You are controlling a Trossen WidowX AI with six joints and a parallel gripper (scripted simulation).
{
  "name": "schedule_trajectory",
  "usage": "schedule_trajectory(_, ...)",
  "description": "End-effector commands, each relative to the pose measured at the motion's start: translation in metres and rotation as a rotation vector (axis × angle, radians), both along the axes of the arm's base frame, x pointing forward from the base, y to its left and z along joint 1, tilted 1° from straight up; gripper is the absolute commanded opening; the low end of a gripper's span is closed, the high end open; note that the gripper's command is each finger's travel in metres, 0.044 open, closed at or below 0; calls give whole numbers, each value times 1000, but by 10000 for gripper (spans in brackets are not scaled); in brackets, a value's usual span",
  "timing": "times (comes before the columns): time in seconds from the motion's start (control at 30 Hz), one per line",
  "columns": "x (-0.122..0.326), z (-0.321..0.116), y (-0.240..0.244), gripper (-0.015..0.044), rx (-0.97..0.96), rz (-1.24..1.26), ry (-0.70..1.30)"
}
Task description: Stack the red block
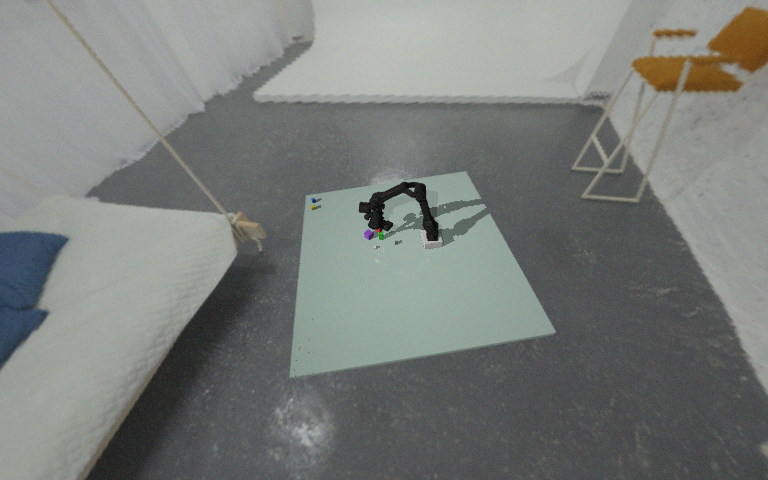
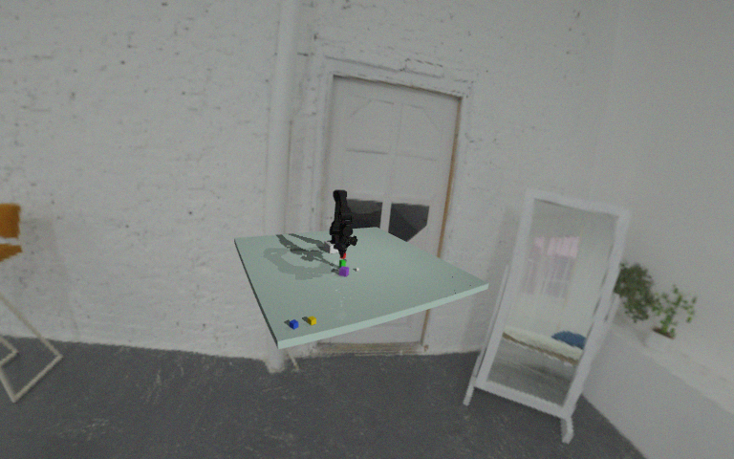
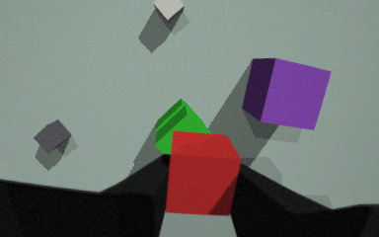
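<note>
My gripper (image 3: pixel 197 165) is shut on the red block (image 3: pixel 201 173) (image 2: pixel 344 255) (image 1: pixel 378 230). The block is held between the fingertips, above the table top. The green tower (image 3: pixel 180 123) (image 2: pixel 342 263) (image 1: pixel 381 236) stands upright, with two green levels showing in the wrist view. In the wrist view the red block covers the tower's near part. In the exterior view the red block is just above the tower; whether they touch, and how well they line up, I cannot tell.
A larger purple block (image 3: pixel 298 94) (image 2: pixel 344 272) (image 1: pixel 368 234) stands close beside the tower. A small white block (image 3: pixel 169 7) (image 2: pixel 356 269) and a small dark grey block (image 3: pixel 51 135) (image 1: pixel 398 242) lie nearby. Blue (image 2: pixel 293 324) (image 1: pixel 313 200) and yellow (image 2: pixel 312 320) (image 1: pixel 313 207) blocks lie near a far corner.
</note>
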State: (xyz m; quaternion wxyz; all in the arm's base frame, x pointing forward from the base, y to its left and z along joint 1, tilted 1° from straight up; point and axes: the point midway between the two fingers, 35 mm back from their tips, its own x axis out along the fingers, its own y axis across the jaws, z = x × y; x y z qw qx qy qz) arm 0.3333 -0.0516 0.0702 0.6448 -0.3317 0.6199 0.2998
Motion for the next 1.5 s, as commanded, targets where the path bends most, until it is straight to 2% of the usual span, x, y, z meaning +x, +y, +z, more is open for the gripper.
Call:
schedule_trajectory(0.0,-3,-19,0,0,3,4,20)
schedule_trajectory(1.4,-3,-13,1,0,3,4,20)
schedule_trajectory(1.47,-3,-19,0,53,3,0,22)
